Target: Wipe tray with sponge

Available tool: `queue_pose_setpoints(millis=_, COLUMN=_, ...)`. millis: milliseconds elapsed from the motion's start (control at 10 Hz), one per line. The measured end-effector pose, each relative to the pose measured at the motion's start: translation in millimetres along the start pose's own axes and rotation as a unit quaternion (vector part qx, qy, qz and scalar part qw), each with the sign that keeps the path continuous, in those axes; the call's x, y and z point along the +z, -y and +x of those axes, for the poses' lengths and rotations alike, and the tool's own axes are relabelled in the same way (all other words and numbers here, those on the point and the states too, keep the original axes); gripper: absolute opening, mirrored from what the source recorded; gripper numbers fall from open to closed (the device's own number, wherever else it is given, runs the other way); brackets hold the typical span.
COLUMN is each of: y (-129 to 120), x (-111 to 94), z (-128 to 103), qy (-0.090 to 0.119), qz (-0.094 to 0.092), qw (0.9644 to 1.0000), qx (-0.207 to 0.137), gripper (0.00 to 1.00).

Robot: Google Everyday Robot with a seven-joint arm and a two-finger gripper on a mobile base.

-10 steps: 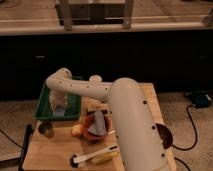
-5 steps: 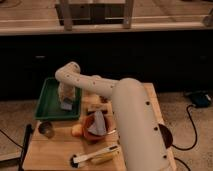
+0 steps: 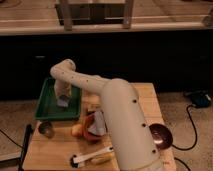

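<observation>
The green tray lies at the left rear of the wooden table. My arm reaches from the lower right, bends above the tray and points down into it. My gripper is over the tray's middle right, shut on the pale blue-grey sponge. The sponge is pressed on the tray floor. The fingers are mostly hidden by the wrist.
A reddish bowl with a grey-blue cloth sits right of the tray. A small metal cup and an orange fruit stand in front of it. A white-handled brush lies near the front edge. A round brown dish sits at the right.
My gripper slid the sponge right across the tray, then back a little to the left. Nothing else on the table has moved.
</observation>
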Motion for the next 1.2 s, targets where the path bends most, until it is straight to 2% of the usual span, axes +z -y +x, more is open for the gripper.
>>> queue_pose_setpoints(millis=100, y=9.4, x=2.1, z=-3.5, qy=0.006, qz=0.006, qw=0.9999, qx=-0.015, gripper=0.00)
queue_pose_setpoints(millis=400, y=17.6, x=3.6, z=-15.1, qy=0.018, qz=0.017, qw=0.9990, qx=-0.037, gripper=0.00)
queue_pose_setpoints(millis=1200, y=15.0, x=1.5, z=-19.3, qy=0.022, qz=0.022, qw=0.9987, qx=-0.040, gripper=0.00)
